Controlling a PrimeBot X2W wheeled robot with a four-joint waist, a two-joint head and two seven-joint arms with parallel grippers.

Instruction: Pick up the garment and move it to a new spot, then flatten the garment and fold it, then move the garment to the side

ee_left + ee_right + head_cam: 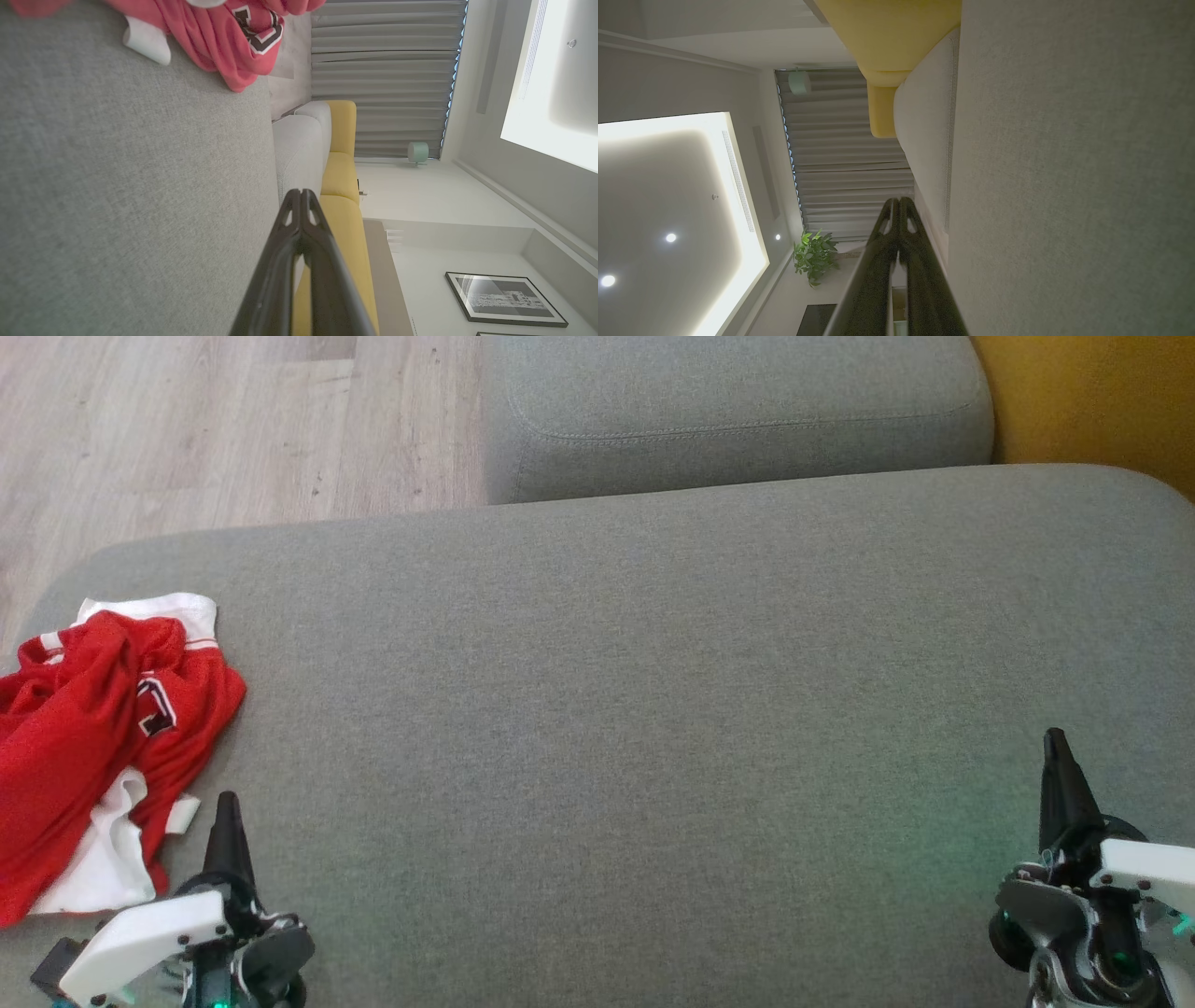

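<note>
**Head view.**
- Grey cushion (pixel 653 709): broad and flat.
- Garment (pixel 84 728): red with white trim, crumpled in a heap at the cushion's left edge.
- Left gripper (pixel 227 803): lower left, fingers pressed together, empty, tip just beside the garment's white hem.
- Right gripper (pixel 1057 747): lower right, fingers pressed together, empty, well apart from the garment.
- Beyond the cushion: a second grey cushion (pixel 738 411), wood floor (pixel 187 429) and a yellow sofa (pixel 1092 401).

**Left wrist view.**
- The closed finger pair points along the cushion.
- The garment lies at the top edge, and dark lettering edged in white can be read on it here.
- Additional items: pleated curtain (pixel 387 70), framed picture (pixel 504 298).

**Right wrist view.**
- The closed finger pair sits beside bare grey fabric.
- Additional items: potted plant (pixel 815 254), lit ceiling panel (pixel 668 210).
</note>
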